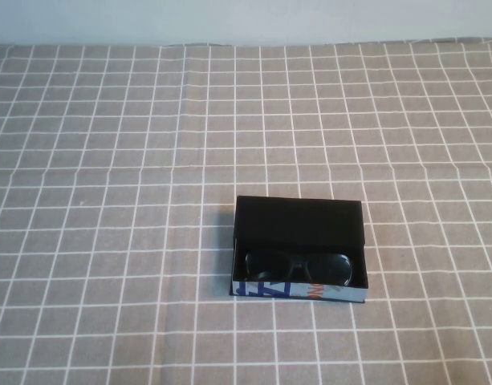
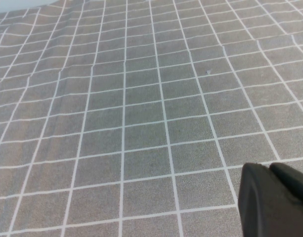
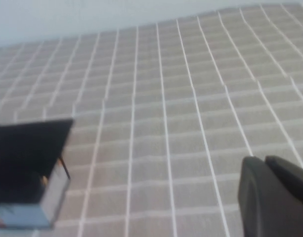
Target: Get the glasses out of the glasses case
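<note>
On the grey checked tablecloth (image 1: 109,160), the rectangular black glasses case (image 1: 300,220) lies open, the black plastic-framed glasses (image 1: 298,265) inside it, nothing lifted yet. My left gripper (image 2: 275,200) and right gripper (image 3: 275,195) hang off the case, holding nothing; their opening I cannot tell.

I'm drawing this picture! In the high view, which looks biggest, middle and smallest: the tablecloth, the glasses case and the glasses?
1. The checked tablecloth, filling nearly the whole view.
2. The glasses case, open.
3. The glasses, lying inside the case.
Neither the left gripper nor the right gripper shows in that view.

The glasses case (image 1: 299,250) lies open on the checked tablecloth (image 1: 109,200), the glasses (image 1: 298,267) inside it.
</note>
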`<state>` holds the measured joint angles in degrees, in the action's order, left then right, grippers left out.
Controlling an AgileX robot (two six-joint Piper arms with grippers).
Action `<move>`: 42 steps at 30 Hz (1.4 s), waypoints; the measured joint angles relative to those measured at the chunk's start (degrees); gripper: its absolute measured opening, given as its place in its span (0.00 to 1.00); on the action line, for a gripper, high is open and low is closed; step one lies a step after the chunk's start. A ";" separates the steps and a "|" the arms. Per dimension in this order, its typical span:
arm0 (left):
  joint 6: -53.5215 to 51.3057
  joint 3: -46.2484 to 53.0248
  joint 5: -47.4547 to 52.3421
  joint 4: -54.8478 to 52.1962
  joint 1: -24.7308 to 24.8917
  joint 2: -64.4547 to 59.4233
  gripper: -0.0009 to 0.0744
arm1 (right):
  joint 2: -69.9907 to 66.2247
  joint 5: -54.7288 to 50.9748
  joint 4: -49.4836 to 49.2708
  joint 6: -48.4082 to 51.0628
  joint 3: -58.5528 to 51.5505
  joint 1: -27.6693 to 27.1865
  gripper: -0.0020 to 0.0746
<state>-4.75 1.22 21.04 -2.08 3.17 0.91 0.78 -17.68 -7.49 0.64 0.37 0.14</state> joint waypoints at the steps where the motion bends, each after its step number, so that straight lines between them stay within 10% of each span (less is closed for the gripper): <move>1: 0.00 0.00 0.00 0.00 0.00 0.00 0.01 | 0.00 -1.13 0.00 0.00 1.73 0.00 0.00; 20: 0.00 0.00 0.00 0.00 0.00 0.00 0.01 | -2.86 -1.79 -15.83 6.78 18.14 0.00 0.00; 34: 0.00 0.00 0.00 0.00 0.00 0.00 0.01 | -43.86 -25.31 -28.03 42.40 45.78 0.30 0.00; 42: 0.00 0.00 0.00 0.00 0.00 0.00 0.01 | -66.21 -38.10 -24.71 47.47 62.36 9.29 0.00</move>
<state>-4.75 1.22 21.04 -2.08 3.17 0.91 -65.43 -55.78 -32.21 48.11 62.72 9.43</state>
